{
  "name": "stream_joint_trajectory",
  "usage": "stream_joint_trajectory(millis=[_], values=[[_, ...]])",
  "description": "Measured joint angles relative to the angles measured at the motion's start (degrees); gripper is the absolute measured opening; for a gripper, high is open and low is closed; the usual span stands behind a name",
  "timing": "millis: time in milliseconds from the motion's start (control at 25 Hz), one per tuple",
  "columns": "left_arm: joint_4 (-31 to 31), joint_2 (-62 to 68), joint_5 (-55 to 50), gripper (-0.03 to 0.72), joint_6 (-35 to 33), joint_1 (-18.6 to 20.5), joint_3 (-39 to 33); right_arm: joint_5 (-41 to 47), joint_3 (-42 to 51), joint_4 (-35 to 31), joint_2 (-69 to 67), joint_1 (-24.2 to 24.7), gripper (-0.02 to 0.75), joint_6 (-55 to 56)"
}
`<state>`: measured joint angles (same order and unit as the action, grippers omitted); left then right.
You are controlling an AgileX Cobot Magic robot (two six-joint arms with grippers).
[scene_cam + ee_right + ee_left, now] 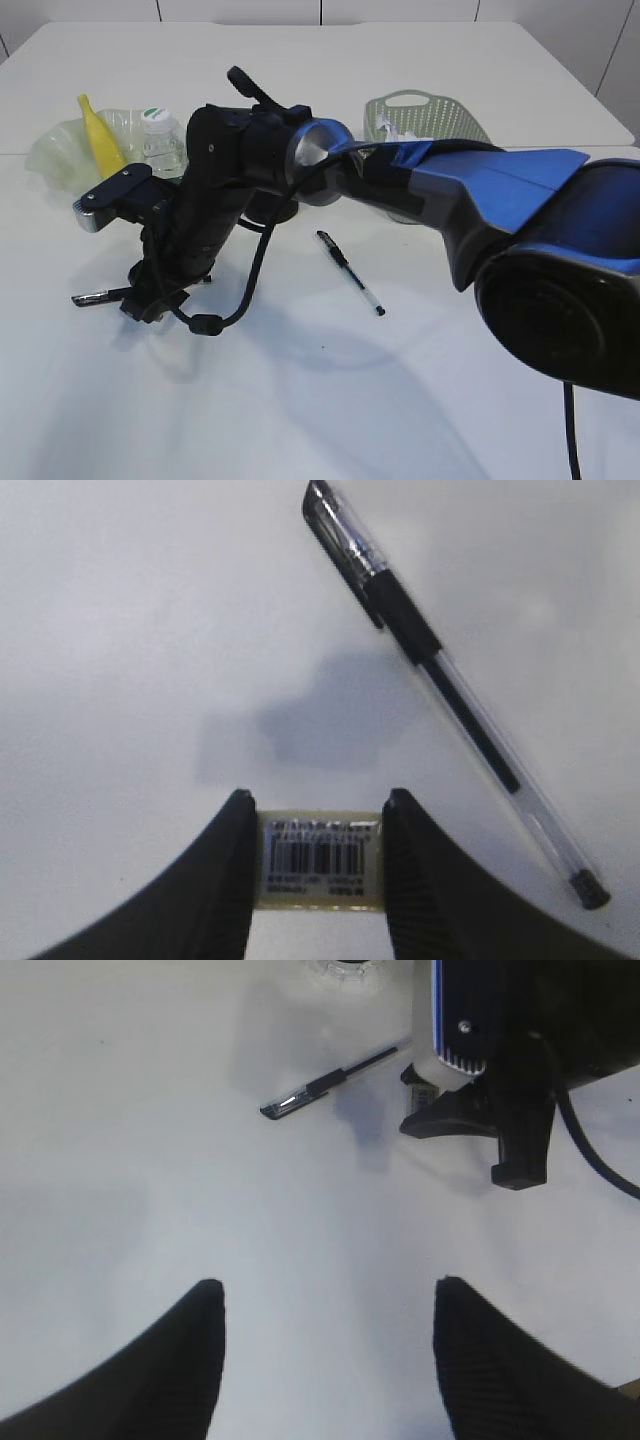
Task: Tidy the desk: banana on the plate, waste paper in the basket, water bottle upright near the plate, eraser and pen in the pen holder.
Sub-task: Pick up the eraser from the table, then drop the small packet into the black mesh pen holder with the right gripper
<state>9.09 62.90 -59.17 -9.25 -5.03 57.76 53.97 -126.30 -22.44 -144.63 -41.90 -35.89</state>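
My right gripper (318, 810) is shut on the eraser (322, 860), a small cream block with a barcode sleeve, held just above the desk (330, 400). In the exterior view this gripper (150, 295) is at the left, reaching across. A black pen (440, 680) lies right beside it, also seen in the exterior view (95, 297) and the left wrist view (330, 1082). A second pen (350, 272) lies mid-desk. The banana (100, 145) rests on the plate (55, 150), with the water bottle (160, 140) upright next to it. The waste paper (392, 130) is in the basket (430, 115). My left gripper (330, 1295) is open and empty. The pen holder is hidden behind my right arm.
My right arm (420, 200) stretches across the middle of the desk from the right. In the left wrist view the right gripper (480, 1110) is ahead and to the right. The desk's back edge runs behind the basket.
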Motion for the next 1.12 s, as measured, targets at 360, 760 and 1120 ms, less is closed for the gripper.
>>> stream_joint_trajectory(millis=[360,760,1120], values=[[0.0,0.0,0.0,0.464,0.0,0.0,0.0,3.9,0.0,0.0,4.0,2.3,0.276,2.0],[0.1,0.0,-0.2,0.464,0.0,0.0,0.0,6.9,0.0,0.0,9.0,6.8,0.276,2.9],[0.1,0.0,-0.3,0.464,0.0,0.0,0.0,7.2,0.0,0.1,13.7,14.1,0.276,3.0]])
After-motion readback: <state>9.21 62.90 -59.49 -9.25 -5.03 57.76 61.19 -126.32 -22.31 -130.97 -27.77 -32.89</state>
